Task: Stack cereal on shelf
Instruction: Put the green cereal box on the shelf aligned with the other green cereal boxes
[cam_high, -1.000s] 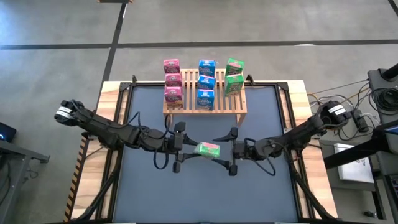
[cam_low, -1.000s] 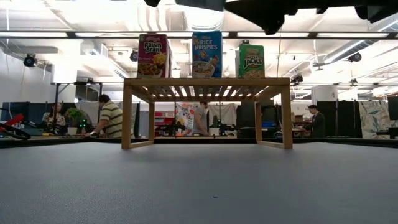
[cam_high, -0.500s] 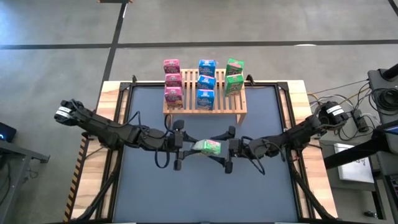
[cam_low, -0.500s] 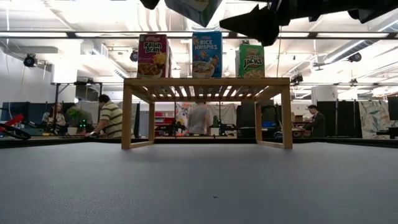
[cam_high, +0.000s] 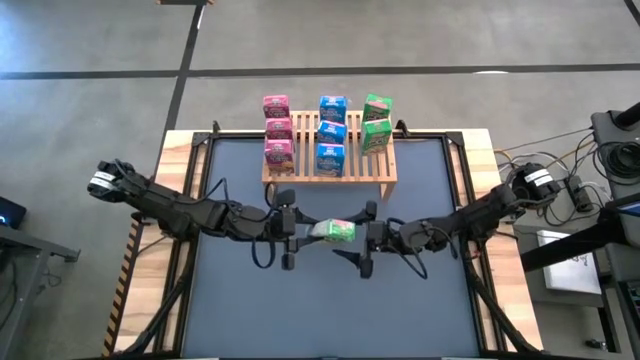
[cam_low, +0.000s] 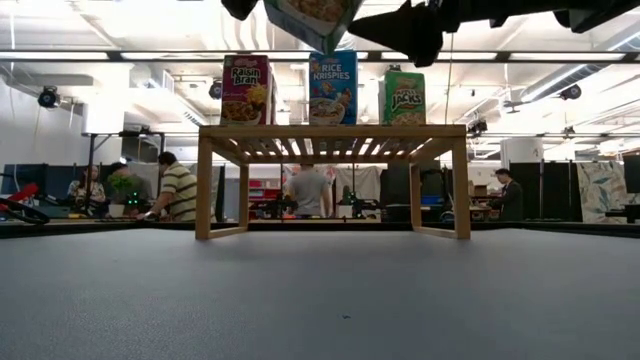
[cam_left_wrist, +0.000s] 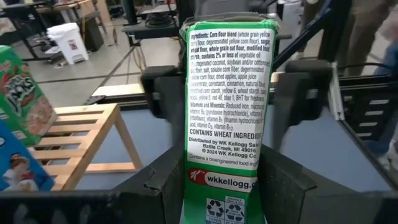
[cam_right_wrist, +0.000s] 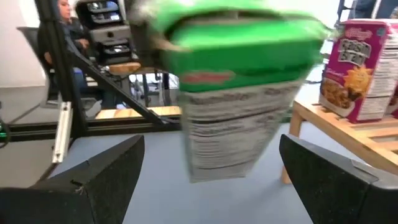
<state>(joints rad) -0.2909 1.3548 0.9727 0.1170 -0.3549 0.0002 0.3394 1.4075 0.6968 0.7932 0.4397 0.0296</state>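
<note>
High view shows me the tabletop (cam_high: 230, 300), then the shelf (cam_high: 385, 175) with eight boxes on it. My left gripper (cam_high: 297, 229) has its jaws clamped on the ninth, a green cereal box (cam_high: 336, 231), above mid-tabletop; my right gripper (cam_high: 358, 238), jaws apart, flanks its other end.

Open-plan lab: desks (cam_low: 120, 205), ceiling lights (cam_low: 140, 30)

Bright, even light falls from ceiling strips above the shelf (cam_low: 332, 135), glaring white. The table (cam_low: 320, 300) near the lens lies soft. The green box (cam_right_wrist: 239, 74) is motion-blurred in the right wrist view.
</note>
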